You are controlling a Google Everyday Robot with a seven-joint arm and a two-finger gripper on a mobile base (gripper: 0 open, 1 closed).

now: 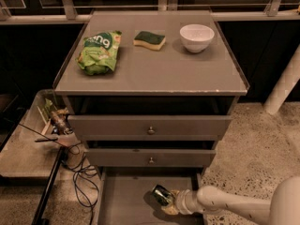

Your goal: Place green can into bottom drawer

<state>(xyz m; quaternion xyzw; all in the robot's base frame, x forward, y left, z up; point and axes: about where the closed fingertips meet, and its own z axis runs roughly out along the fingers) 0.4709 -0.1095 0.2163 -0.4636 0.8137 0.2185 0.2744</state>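
Observation:
The green can [161,194] is a small dark green can with a silver end, lying tilted over the open bottom drawer [122,203], a wide flat grey tray at the foot of the cabinet. My gripper [168,201] reaches in from the lower right on a white arm [229,204] and is shut on the green can, holding it low inside the drawer near its right side. Whether the can touches the drawer floor I cannot tell.
On the cabinet top [154,69] lie a light-green snack bag [98,52], a green-and-yellow sponge [149,40] and a white bowl [196,37]. Two upper drawers with round knobs [150,131] stand slightly open. Cables [77,172] and a low cluttered shelf [28,144] are at the left.

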